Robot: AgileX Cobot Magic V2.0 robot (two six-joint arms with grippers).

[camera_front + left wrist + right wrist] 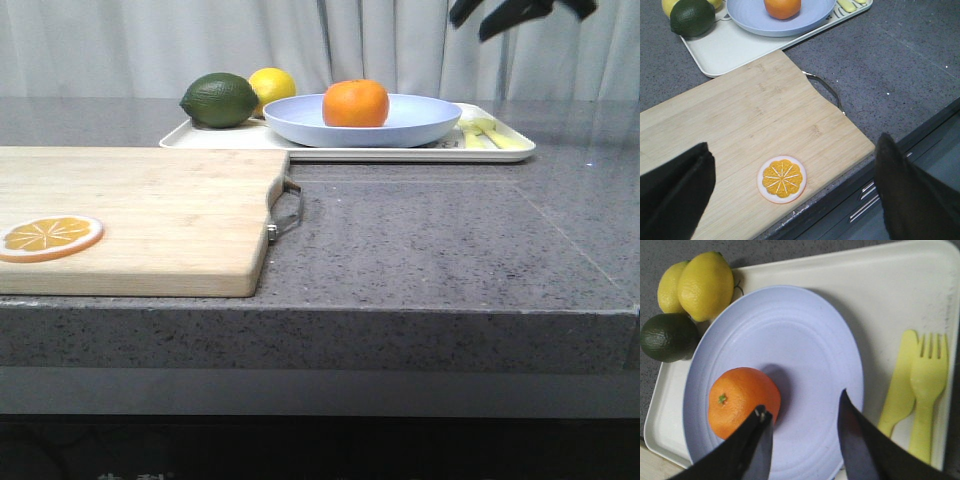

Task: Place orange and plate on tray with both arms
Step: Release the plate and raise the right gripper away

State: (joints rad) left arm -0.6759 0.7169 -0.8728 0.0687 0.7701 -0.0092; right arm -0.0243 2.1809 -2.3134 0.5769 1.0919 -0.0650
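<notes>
The orange (355, 103) sits in the pale lavender-blue plate (420, 122), which rests on the cream-white tray (400, 153) at the back of the table. All three also show in the right wrist view: the orange (737, 397), the plate (805, 360), the tray (890, 300). My right gripper (802, 407) is open and empty, high up to the right of the plate; its dark fingers (505, 14) show at the top of the front view. My left gripper (795, 165) is open and empty above the cutting board, out of the front view.
A wooden cutting board (150, 215) with a metal handle (290, 205) lies front left and carries an orange slice disc (48, 237). A dark green lime (219, 100) and a lemon (273, 88) sit at the tray's left end. Yellow plastic cutlery (922, 385) lies at its right end.
</notes>
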